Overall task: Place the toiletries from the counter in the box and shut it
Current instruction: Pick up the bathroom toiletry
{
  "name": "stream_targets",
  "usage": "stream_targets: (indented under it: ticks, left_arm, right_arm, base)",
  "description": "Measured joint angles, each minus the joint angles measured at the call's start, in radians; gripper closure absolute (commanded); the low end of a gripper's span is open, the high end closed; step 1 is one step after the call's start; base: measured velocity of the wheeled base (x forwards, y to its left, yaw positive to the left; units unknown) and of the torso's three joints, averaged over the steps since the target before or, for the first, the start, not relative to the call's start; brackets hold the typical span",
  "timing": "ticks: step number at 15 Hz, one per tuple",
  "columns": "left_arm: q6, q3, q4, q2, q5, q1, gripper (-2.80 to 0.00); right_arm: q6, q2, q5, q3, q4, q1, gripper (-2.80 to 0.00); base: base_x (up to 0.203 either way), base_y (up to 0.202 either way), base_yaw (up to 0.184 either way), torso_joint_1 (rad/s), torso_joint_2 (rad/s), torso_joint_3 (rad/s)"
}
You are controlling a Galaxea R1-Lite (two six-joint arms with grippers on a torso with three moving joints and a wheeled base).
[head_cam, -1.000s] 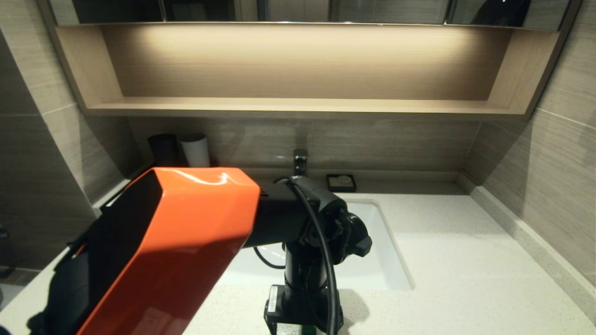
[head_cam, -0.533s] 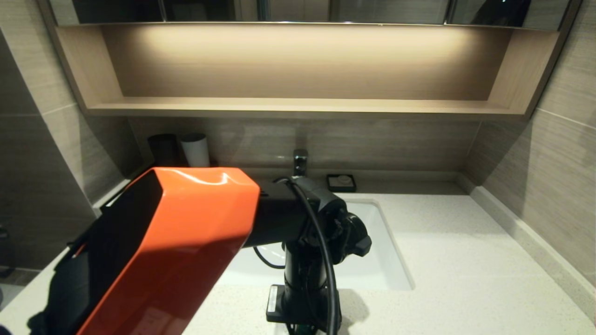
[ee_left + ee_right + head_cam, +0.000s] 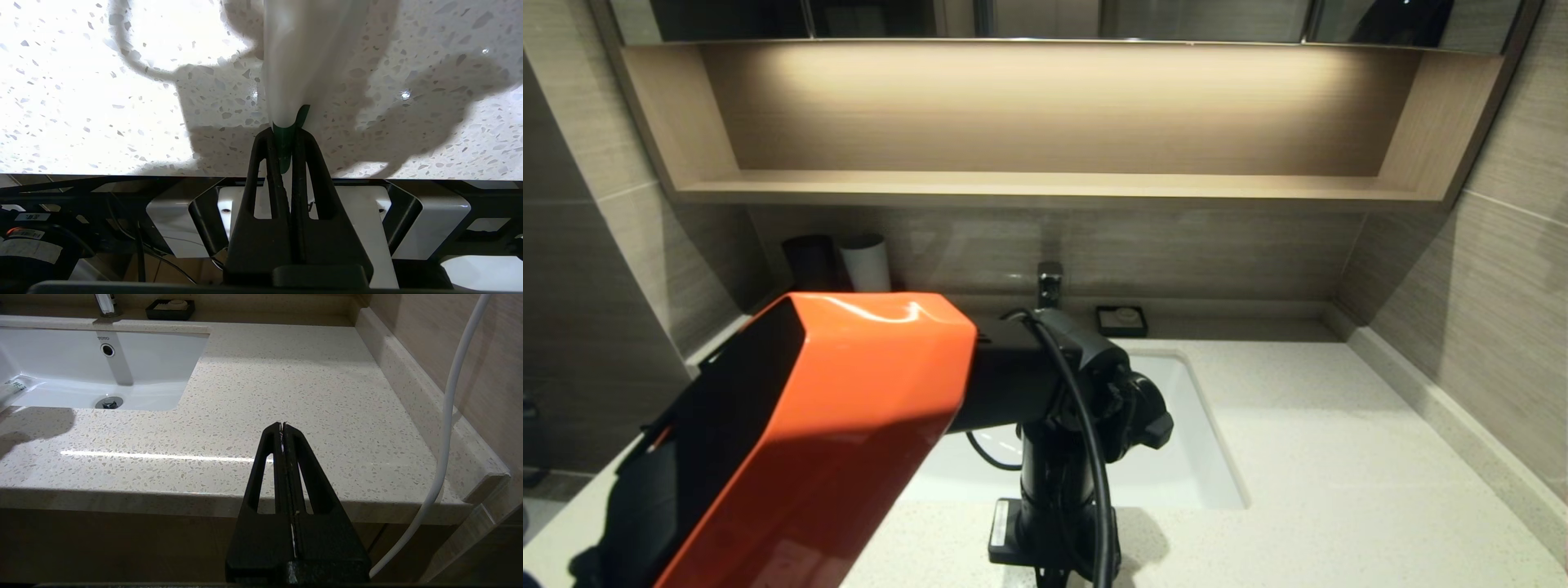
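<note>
Apparently left gripper (image 3: 284, 134) pinches toiletry packet (image 3: 302, 61).

counter (image 3: 294, 388): white, grey-speckled | sachet (image 3: 302, 61): white, green end | left arm (image 3: 809, 425): orange

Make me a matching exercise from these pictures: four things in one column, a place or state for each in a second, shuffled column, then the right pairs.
Things:
1. left hand
2. right hand
3. soap dish
4. white cup

Places or states:
A. on the ledge behind the sink, beside the faucet
B. shut on nothing, out past the counter's front edge
C. against the back wall, beside a dark cup
D. shut on the green end of a white packet

Pairs: 1-D, 2-B, 3-A, 4-C
</note>
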State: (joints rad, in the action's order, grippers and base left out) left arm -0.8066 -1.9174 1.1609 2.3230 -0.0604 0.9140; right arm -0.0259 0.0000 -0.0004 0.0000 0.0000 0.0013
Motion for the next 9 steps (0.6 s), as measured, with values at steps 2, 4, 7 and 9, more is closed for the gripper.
stream_targets:
  ticks: [2, 4, 7, 9]
  left_arm:
    - [0.001, 0.0, 0.0, -0.002, 0.002, 0.0, 0.0]
    - [0.0, 0.0, -0.001, -0.01, 0.006, 0.0, 0.0]
    - [0.001, -0.003, -0.023, -0.03, 0.009, 0.0, 0.0]
    - [0.003, -0.003, -0.027, -0.05, 0.01, 0.0, 0.0]
  right_arm:
    - [0.0, 0.0, 0.0, 0.0, 0.0, 0.0, 0.0]
    - [0.0, 0.0, 0.0, 0.0, 0.0, 0.0, 0.0]
    - [0.0, 0.0, 0.0, 0.0, 0.0, 0.0, 0.0]
    - [0.0, 0.0, 0.0, 0.0, 0.0, 0.0, 0.0]
  base:
    - [0.0, 0.0, 0.0, 0.0, 0.0, 0.0]
    - [0.0, 0.0, 0.0, 0.0, 0.0, 0.0]
    - [0.0, 0.0, 0.0, 0.0, 0.0, 0.0]
    - [0.0, 0.0, 0.0, 0.0, 0.0, 0.0]
